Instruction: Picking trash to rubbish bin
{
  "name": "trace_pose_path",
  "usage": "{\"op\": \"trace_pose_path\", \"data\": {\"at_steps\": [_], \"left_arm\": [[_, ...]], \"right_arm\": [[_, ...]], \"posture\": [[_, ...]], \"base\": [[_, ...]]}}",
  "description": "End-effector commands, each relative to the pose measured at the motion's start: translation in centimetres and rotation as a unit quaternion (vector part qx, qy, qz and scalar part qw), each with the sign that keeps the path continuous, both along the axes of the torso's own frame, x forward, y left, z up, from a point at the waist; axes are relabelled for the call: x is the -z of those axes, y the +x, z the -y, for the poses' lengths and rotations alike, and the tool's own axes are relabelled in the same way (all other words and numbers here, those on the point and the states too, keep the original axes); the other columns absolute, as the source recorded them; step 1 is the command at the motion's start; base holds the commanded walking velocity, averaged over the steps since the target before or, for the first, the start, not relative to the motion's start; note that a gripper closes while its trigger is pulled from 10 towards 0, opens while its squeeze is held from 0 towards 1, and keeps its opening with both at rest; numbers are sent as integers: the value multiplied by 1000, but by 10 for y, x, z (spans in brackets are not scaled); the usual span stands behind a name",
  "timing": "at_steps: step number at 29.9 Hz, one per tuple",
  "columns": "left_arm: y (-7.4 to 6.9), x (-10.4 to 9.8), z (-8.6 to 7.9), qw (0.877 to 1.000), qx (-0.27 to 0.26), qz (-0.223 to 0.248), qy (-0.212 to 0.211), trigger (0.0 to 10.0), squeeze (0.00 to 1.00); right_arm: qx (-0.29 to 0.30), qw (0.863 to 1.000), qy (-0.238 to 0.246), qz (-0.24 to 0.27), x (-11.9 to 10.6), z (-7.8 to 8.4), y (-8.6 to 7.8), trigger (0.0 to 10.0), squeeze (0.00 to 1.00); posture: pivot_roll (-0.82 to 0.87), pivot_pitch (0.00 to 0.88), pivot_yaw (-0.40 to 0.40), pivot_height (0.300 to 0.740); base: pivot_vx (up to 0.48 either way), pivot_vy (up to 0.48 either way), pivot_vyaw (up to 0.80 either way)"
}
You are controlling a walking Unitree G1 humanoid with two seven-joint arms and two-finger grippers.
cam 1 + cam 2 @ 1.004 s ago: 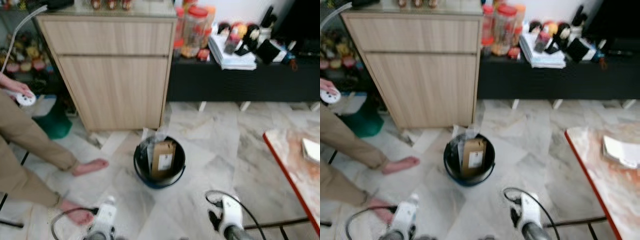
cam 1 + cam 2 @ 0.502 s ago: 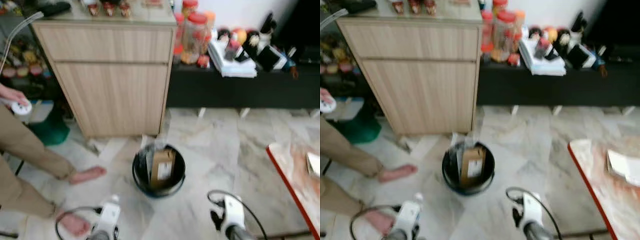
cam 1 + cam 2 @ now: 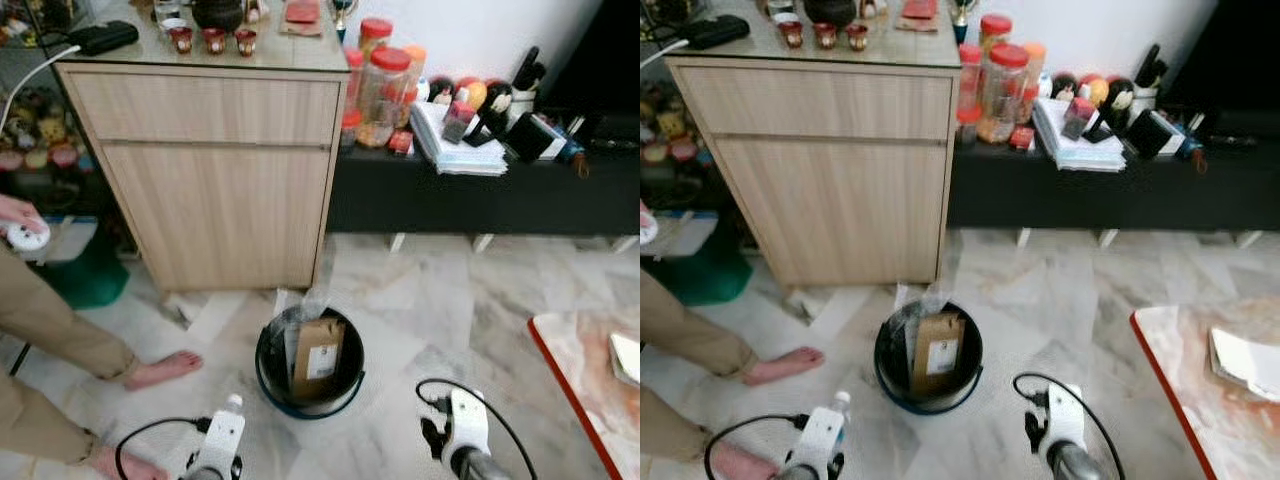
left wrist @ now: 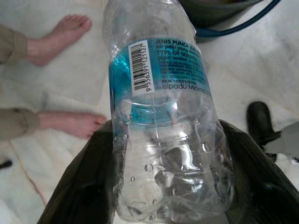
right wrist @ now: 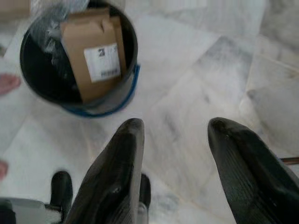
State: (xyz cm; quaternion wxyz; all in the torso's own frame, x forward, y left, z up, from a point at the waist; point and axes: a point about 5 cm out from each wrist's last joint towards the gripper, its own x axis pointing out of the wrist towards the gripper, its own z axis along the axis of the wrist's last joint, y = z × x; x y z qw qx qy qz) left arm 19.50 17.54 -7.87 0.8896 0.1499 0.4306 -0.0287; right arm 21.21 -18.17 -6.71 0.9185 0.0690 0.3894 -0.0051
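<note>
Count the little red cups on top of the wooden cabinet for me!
3. The little red cups stand in a row on the cabinet top, near its front edge: left, middle, right. More may hide past the picture's edge.

Clear, crinkled plastic on the bottle (image 4: 163, 121), glossy, with a smooth blue printed label. The left hand (image 4: 168, 186) has matt black fingers (image 4: 84, 177) with a fine rough grain. Below, the floor (image 3: 450, 300) is polished pale marble. The bin (image 3: 268, 375) is dark shiny plastic, holding a matt brown paper bag (image 3: 318, 355). The cabinet (image 3: 220, 190) shows smooth light wood grain.
</note>
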Motion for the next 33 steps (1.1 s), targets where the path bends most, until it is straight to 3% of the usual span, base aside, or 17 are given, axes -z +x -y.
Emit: {"op": "trace_pose_path", "data": {"at_steps": [1, 13, 18, 33], "left_arm": [[-2, 1, 1, 1000, 6, -7, 2, 10000, 0], [-2, 1, 0, 1000, 9, -7, 3, 10000, 0], [-1, 1, 0, 1000, 6, -6, 3, 10000, 0], [0, 0, -2, 1000, 1, -5, 3, 10000, 0]], "right_arm": [[-4, 1000, -12, -7, 2, 5, -5, 10000, 0], [-8, 1000, -22, -8, 3, 5, -6, 10000, 0], [-1, 1000, -12, -3, 2, 6, -5, 10000, 0], [-4, 1000, -14, -12, 4, 5, -8, 10000, 0]], "posture": [[83, 120, -126, 740], [84, 116, -121, 740], [84, 130, -126, 740], [85, 144, -125, 740]], "base": [[277, 0, -406], [278, 0, -102], [277, 0, 800], [280, 0, 29]]}}
